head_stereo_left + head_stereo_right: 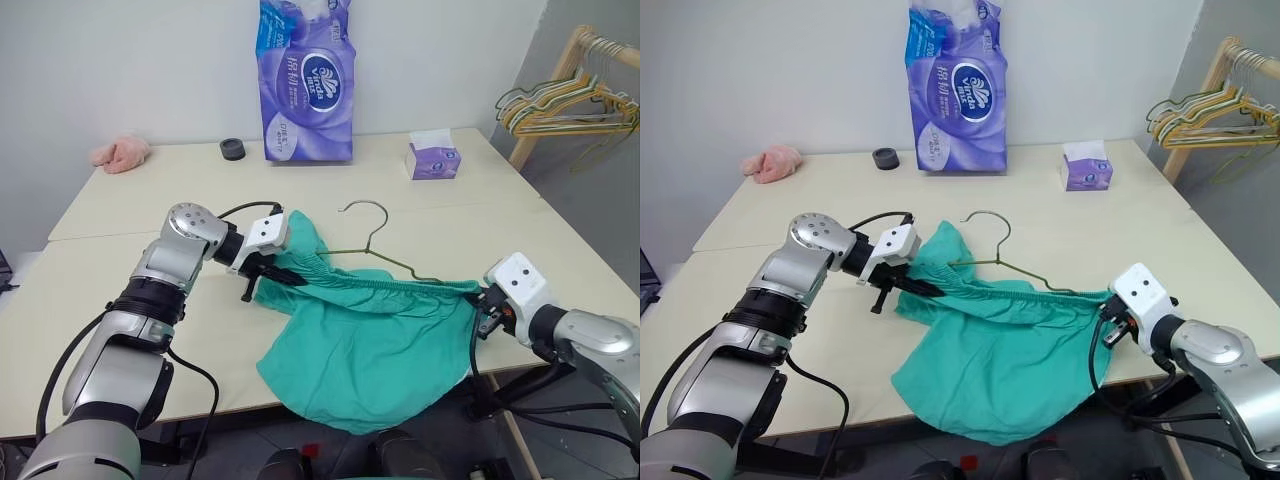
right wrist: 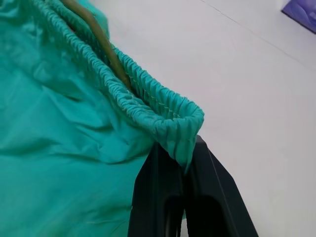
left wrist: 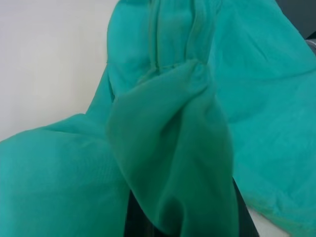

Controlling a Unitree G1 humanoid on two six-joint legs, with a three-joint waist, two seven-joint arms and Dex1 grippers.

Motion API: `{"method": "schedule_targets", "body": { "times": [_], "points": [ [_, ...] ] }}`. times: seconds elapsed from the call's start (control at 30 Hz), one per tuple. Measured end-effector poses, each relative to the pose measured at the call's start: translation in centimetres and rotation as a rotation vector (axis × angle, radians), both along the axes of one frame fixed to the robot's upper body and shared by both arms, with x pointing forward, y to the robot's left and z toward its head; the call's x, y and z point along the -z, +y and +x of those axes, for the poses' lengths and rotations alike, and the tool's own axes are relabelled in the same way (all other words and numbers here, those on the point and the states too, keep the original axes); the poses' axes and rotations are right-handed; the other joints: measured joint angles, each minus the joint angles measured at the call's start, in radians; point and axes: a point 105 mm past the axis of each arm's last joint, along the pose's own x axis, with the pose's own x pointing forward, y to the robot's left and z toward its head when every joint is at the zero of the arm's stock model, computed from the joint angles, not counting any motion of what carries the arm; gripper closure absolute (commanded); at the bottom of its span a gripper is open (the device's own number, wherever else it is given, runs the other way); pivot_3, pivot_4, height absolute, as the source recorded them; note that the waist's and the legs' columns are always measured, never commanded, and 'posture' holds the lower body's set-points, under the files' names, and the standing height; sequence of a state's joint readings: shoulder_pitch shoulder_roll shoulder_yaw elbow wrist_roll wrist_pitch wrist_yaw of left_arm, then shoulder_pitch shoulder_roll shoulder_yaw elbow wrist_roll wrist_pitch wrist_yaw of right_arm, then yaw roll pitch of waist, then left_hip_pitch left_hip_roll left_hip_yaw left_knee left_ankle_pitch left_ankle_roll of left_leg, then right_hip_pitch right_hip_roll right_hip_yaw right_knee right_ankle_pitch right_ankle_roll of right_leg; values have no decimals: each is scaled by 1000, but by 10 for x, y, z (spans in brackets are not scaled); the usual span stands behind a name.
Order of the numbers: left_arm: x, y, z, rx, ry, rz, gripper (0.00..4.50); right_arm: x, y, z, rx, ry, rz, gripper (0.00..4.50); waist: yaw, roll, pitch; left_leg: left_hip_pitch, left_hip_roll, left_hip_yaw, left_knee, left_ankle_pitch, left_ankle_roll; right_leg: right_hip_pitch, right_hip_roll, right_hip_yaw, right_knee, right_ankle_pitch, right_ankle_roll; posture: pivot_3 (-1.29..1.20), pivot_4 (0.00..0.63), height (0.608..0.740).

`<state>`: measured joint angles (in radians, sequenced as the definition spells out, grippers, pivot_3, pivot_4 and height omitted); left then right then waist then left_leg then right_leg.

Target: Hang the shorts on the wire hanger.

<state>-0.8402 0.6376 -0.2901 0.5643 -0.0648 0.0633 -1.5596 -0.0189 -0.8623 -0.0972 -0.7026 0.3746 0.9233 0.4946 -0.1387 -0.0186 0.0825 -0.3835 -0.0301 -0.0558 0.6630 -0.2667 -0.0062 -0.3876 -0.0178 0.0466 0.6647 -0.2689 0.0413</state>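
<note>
Both grippers pinch shorts [image 1: 370,345] (overhanging table [image 1: 150,330] edge)

The shorts [image 1: 370,350] were soft matt teal cloth, with a puckered, ribbed elastic waistband. The wire hanger [image 1: 372,238] was thin, smooth olive-gold metal. The fingers [image 2: 163,207] looked like smooth black plastic, slightly shiny. The bench [image 1: 150,200] was plain matt cream, and the tissue pack [image 1: 308,80] was glossy purple plastic wrap.
</note>
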Motion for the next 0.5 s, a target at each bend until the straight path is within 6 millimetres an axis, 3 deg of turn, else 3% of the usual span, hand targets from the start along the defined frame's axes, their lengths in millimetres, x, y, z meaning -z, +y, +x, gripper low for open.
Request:
{"method": "schedule_targets", "body": {
  "times": [0.23, 0.4, 0.5],
  "points": [
    [6, -6, 6, -20, -38, 15, 4500, -44, 12, 18, -135, -105, -112, 4485, -3, 0, 0, 0, 0, 0, 0, 0, 0, 0, 0, 0, -1, 0, 0, -224, 60, 740],
    [13, -15, 13, -55, -72, 5, 4500, -55, 39, 23, -286, -99, -162, 4485, -4, 0, 0, 0, 0, 0, 0, 0, 0, -1, 0, 0, 0, 0, 0, -217, 58, 740],
    [15, -19, 17, -75, -85, -3, 4500, -52, 50, 22, -339, -77, -172, 4485, -2, 0, 0, -1, 0, 0, 0, 0, 0, -1, -1, 0, -1, 3, -5, -209, 60, 740]
  ]
}}
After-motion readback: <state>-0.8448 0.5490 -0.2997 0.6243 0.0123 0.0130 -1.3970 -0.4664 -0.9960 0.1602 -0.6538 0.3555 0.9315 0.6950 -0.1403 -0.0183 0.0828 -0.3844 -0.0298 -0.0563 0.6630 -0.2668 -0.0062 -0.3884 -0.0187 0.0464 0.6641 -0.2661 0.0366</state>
